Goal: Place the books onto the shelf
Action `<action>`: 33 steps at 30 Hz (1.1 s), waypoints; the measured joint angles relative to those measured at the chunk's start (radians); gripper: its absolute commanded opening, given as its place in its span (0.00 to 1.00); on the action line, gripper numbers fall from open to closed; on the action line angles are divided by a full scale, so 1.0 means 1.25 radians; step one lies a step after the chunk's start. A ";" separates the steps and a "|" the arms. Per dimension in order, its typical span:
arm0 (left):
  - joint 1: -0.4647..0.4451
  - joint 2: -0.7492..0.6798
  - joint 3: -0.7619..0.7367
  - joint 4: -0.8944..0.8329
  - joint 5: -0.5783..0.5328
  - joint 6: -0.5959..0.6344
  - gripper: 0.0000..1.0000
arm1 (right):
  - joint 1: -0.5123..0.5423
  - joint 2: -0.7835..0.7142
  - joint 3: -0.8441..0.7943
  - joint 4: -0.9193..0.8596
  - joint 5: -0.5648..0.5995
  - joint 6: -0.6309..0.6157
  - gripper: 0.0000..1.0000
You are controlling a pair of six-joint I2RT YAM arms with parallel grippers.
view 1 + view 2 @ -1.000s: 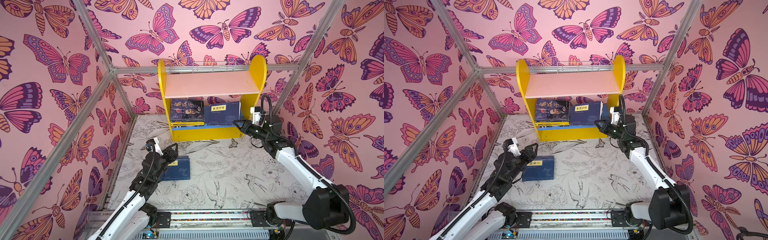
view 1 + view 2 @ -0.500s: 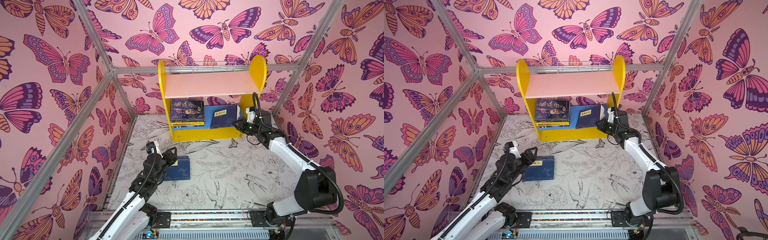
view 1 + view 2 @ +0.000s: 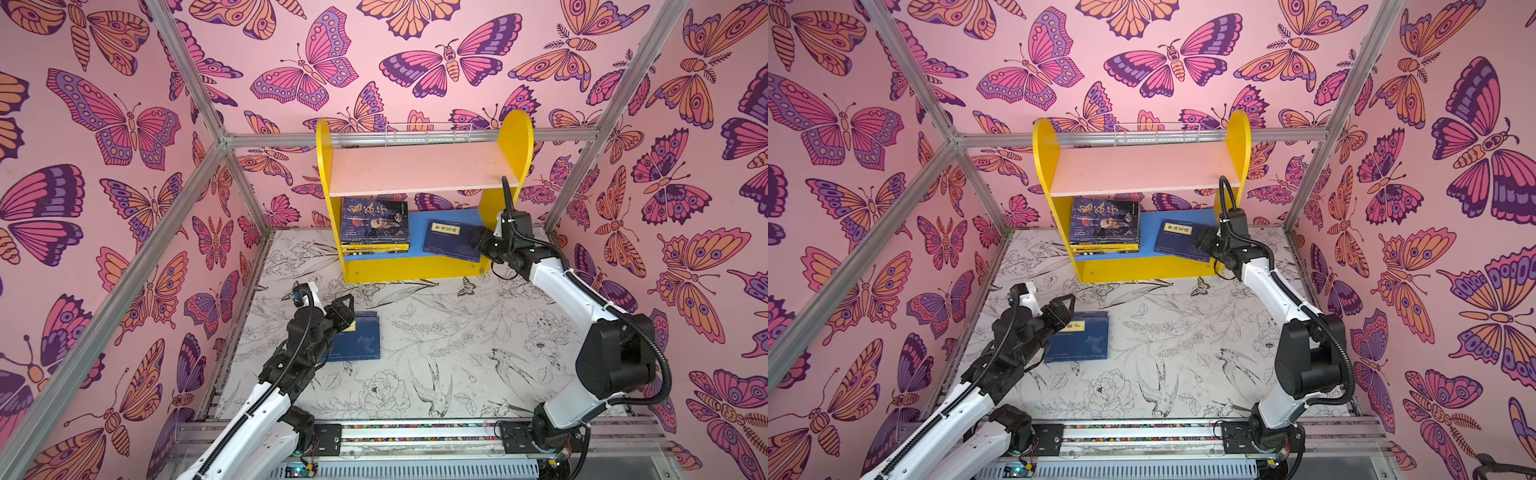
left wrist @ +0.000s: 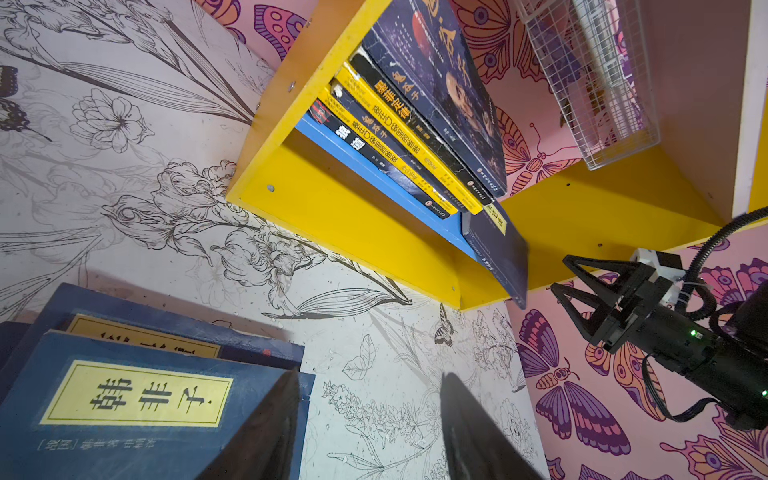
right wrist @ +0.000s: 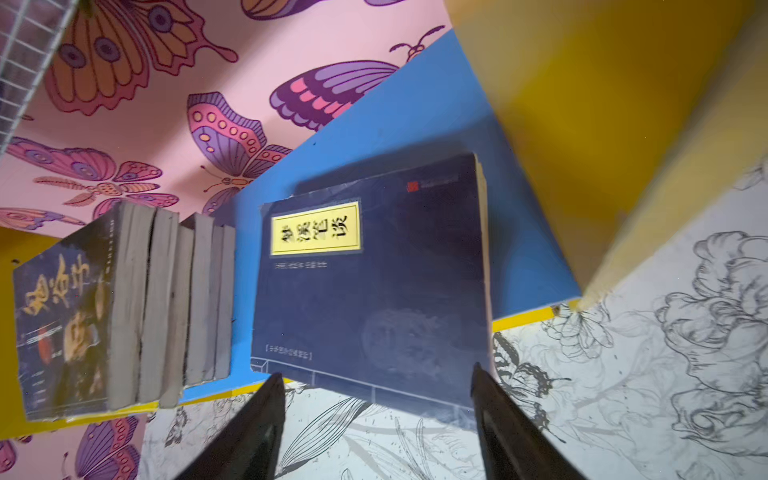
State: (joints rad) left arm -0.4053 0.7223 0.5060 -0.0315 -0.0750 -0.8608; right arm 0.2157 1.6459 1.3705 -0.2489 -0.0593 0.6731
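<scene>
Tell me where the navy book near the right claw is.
In both top views the navy book lies flat on the shelf's blue board, right of the book stack, its corner overhanging the front edge.

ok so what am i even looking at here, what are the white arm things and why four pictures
Two robot arms are putting books on a small shelf. Two pictures look down on the whole scene; two come from cameras on the arms' wrists. The right gripper is open and holds nothing, just in front of a navy book lying crooked on the blue lower board, partly over the edge. A stack of books sits beside it. On the table, the left gripper is open over more navy books.
</scene>
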 measured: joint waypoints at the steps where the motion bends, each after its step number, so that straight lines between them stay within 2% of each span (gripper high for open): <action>1: 0.000 0.000 0.000 0.000 0.000 0.000 0.57 | 0.000 0.000 -0.001 -0.004 0.021 0.002 0.71; 5: 0.000 0.003 0.000 0.001 0.000 0.000 0.57 | 0.000 -0.004 -0.015 -0.010 0.071 0.006 0.64; 10: 0.000 0.021 0.000 0.001 0.006 -0.003 0.57 | 0.015 -0.031 -0.053 -0.026 0.074 -0.019 0.47; 15: 0.000 0.030 0.000 0.005 0.007 -0.004 0.57 | 0.094 -0.078 -0.081 -0.053 0.086 -0.045 0.26; 20: 0.000 0.043 0.000 0.006 0.015 -0.010 0.56 | 0.152 -0.082 -0.096 -0.056 0.085 -0.040 0.13; 27: 0.000 0.054 0.000 -0.038 0.008 -0.016 0.56 | 0.152 0.030 -0.078 -0.059 0.078 -0.018 0.10; 33: 0.000 0.057 0.001 -0.083 -0.007 -0.015 0.56 | 0.124 0.097 0.002 -0.092 0.092 -0.029 0.10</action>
State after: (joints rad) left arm -0.4049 0.7940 0.5076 -0.1352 -0.0834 -0.8799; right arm 0.3706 1.7676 1.3727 -0.3637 0.0559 0.6365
